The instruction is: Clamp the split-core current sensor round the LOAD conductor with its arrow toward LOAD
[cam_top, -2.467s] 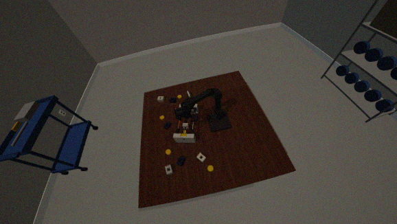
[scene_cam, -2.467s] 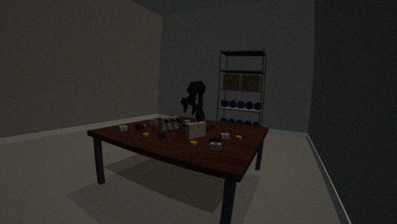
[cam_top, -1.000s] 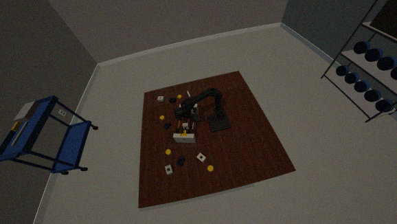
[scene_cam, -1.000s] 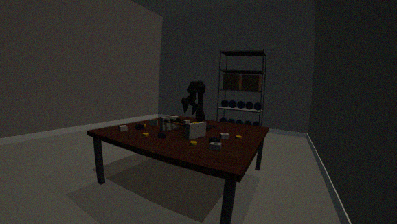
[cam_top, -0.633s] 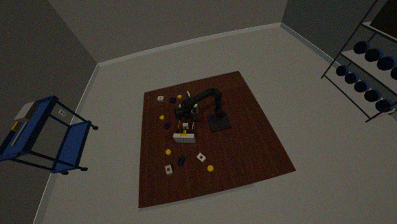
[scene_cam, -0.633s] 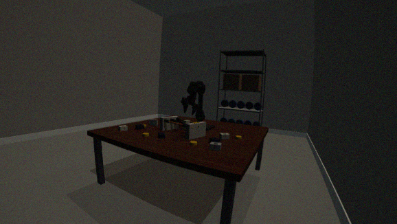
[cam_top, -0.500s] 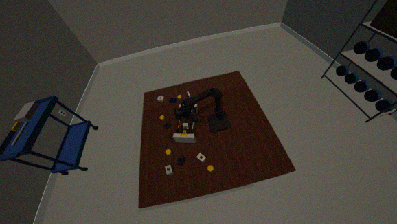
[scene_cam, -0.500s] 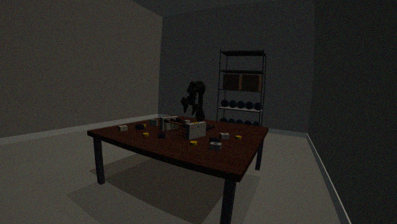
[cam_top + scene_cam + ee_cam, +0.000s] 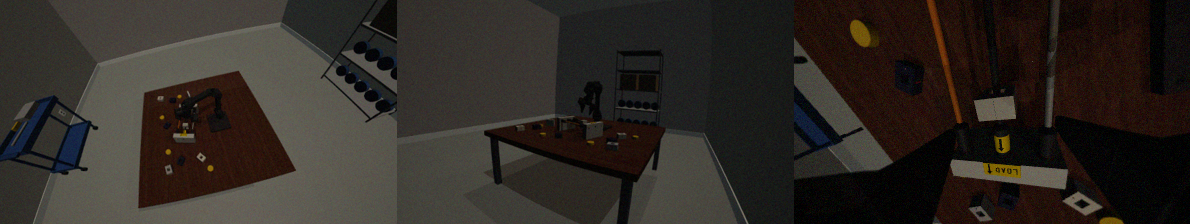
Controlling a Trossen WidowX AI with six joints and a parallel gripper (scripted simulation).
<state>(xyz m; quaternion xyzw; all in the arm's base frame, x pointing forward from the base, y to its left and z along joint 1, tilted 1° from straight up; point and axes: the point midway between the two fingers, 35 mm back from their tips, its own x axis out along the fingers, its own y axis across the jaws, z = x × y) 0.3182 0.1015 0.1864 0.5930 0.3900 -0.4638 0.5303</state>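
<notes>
In the wrist view the sensor, a white and dark block [image 9: 995, 108] [image 9: 185, 126], sits round the black middle conductor [image 9: 992, 50]. Its two halves meet at a thin seam; whether the latch is caught, and any arrow on it, cannot be made out. Beyond it a yellow sleeve [image 9: 1001, 142] with an arrow and the yellow LOAD marker [image 9: 1002, 170] are at the white end block [image 9: 1049, 175] [image 9: 184, 138] [image 9: 593, 130]; both arrows point the same way, towards that block's outer side. My gripper [image 9: 1004, 127] [image 9: 586, 111] is open and empty, above the conductors, its fingers apart and clear of the sensor.
An orange conductor [image 9: 944, 60] and a grey conductor [image 9: 1051, 60] run on either side of the middle one. A second white end block [image 9: 567, 124] stands at their other end. Several yellow discs, such as one disc [image 9: 168, 152], and white and dark blocks lie around the fixture.
</notes>
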